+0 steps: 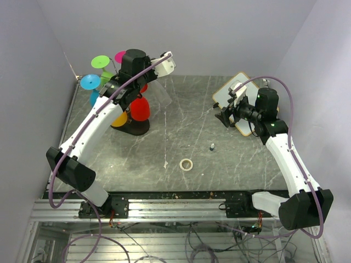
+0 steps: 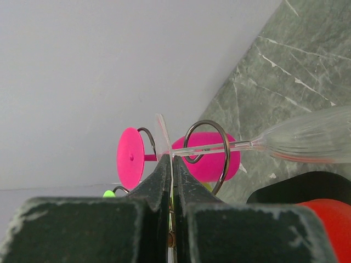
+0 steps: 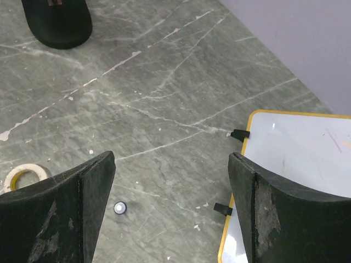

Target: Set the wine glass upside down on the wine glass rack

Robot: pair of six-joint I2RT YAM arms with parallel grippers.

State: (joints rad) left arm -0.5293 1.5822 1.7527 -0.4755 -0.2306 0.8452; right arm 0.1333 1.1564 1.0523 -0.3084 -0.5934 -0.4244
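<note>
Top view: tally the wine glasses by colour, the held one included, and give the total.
green glass: 1
pink glass: 1
blue glass: 1
red glass: 1
yellow glass: 1
clear glass: 1, held by the left pincer
Total: 6

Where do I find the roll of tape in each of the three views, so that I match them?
Top external: the roll of tape lies on the table, near the centre, toward the arms' bases.
Left wrist: not in it.
Right wrist: low at the left edge.
Shared landmark: the black base of the rack, top left in the right wrist view.
</note>
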